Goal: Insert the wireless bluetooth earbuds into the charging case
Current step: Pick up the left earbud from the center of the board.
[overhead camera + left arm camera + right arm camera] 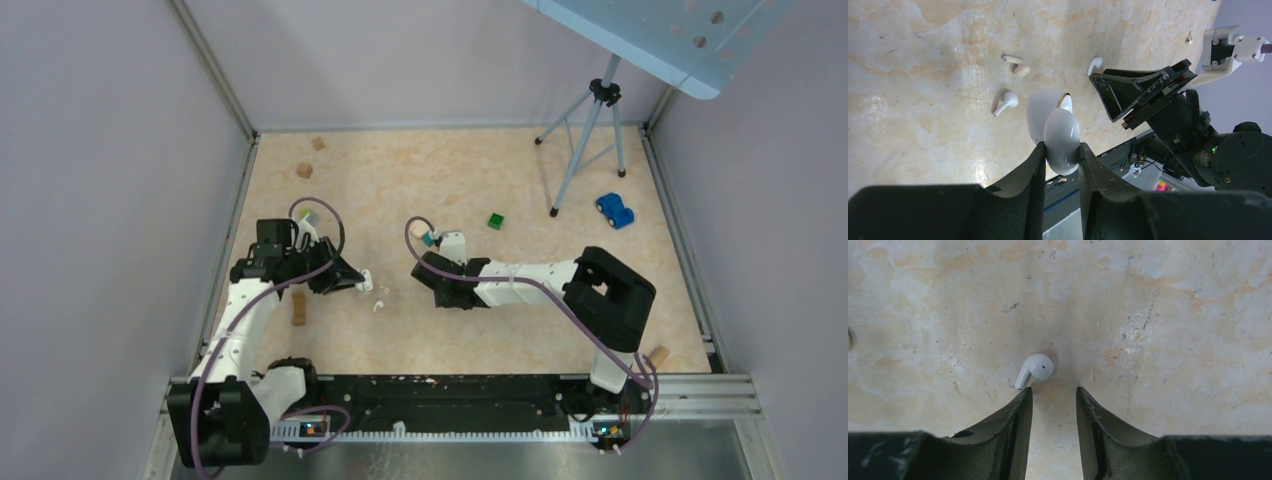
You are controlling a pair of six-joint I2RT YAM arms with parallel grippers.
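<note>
My left gripper [1060,150] is shut on the charging case [1061,137], a rounded white shell whose lid [1040,112] stands open; from above the case [367,279] shows at the fingertips of the left gripper [357,280]. One white earbud [1007,102] lies on the table beyond the case, and it also shows in the top view as an earbud [378,306]. A second earbud [1035,369] lies just past the left fingertip of my right gripper [1054,390], which is open with nothing between its fingers. That same earbud [1094,64] sits by the right gripper's tip.
A small beige bead piece [1018,67] lies near the earbuds. A green cube [496,221], a teal cube [428,238], a blue toy car [615,210] and a tripod [590,130] stand further back. Tan wooden blocks [298,307] [304,170] lie at the left.
</note>
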